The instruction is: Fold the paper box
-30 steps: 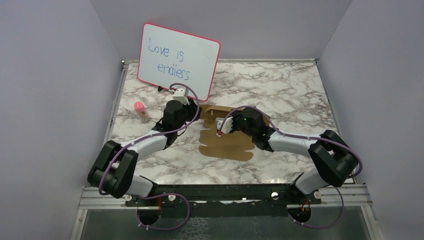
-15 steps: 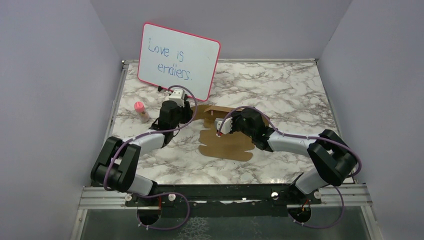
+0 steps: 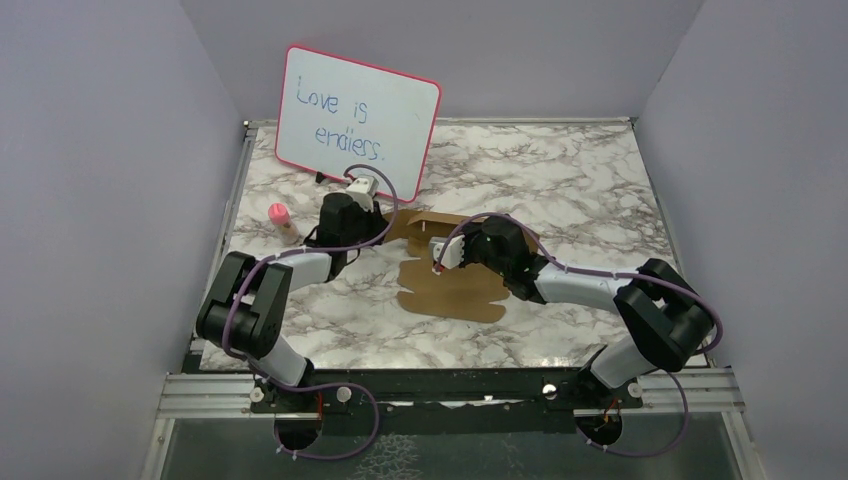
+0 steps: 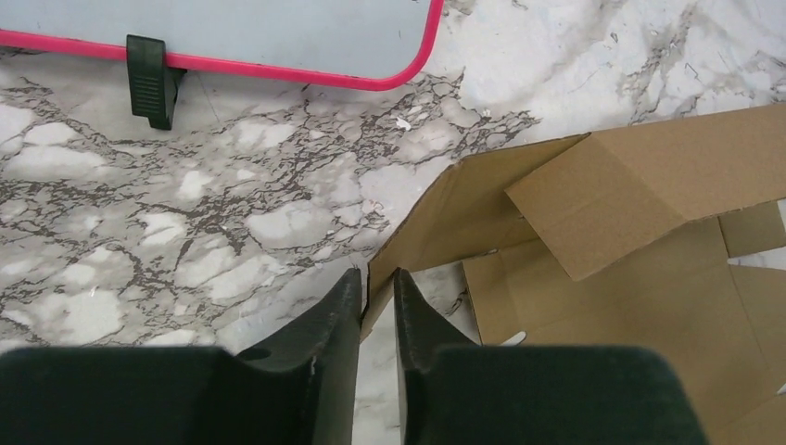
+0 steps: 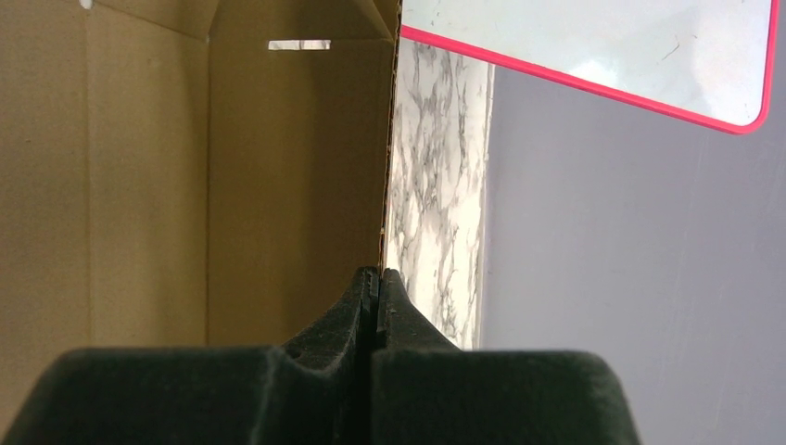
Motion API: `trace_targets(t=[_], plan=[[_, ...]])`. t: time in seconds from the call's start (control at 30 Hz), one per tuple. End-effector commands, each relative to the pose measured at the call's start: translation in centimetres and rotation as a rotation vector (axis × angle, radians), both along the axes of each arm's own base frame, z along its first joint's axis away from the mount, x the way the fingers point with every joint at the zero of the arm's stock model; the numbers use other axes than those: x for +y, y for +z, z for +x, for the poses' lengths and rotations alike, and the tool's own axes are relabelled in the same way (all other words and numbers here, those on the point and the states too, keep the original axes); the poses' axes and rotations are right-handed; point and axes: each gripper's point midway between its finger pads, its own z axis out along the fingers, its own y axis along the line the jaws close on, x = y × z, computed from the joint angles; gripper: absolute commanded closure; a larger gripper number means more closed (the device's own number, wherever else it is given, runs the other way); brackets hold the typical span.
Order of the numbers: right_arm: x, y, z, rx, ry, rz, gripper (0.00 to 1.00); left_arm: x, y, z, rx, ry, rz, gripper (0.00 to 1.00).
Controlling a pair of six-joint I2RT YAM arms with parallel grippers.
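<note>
The paper box [image 3: 452, 285] is a brown cardboard sheet lying mid-table, with its far flaps raised. My left gripper [image 3: 376, 222] is at its far left corner. In the left wrist view the gripper [image 4: 377, 278] is narrowly open, and the corner of a raised flap [image 4: 436, 227] sits between the fingertips. My right gripper [image 3: 436, 256] is over the sheet's far part. In the right wrist view it [image 5: 377, 272] is shut on the edge of an upright cardboard wall [image 5: 297, 185].
A pink-framed whiteboard [image 3: 355, 120] reading "Love is endless." stands at the back left, just behind the left gripper; it also shows in the left wrist view [image 4: 232, 28] and the right wrist view [image 5: 593, 56]. A small pink-capped bottle [image 3: 283, 222] stands at the left.
My left arm's elbow has swung toward the back while its gripper stayed at the flap corner. The right arm and the box have barely moved.
</note>
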Motion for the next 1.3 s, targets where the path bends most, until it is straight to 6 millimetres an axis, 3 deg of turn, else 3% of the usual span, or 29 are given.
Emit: trace_targets(t=[0.0, 0.2, 0.5, 0.77, 1.27], plan=[[0.2, -0.7, -0.2, 0.007, 0.010, -0.039, 0.99, -1.4, 1.3, 0.3, -0.046, -0.093, -0.030, 0.87], [0.1, -0.9, 0.1, 0.002, -0.003, -0.044, 0.99, -2.1, 2.4, -1.3, -0.089, -0.125, -0.047, 0.99], [-0.2, -0.2, 0.9, -0.043, -0.042, -0.044, 0.99, -3.8, 4.8, -3.7, -0.171, -0.164, -0.045, 0.99], [-0.1, 0.5, 1.4, -0.076, -0.058, -0.022, 0.99, -4.6, 6.7, -4.6, -0.228, -0.176, -0.052, 0.99], [0.8, 0.0, 0.2, -0.176, -0.022, -0.017, 0.99, -7.0, 3.9, -7.2, -0.160, -0.210, -0.040, 0.97]])
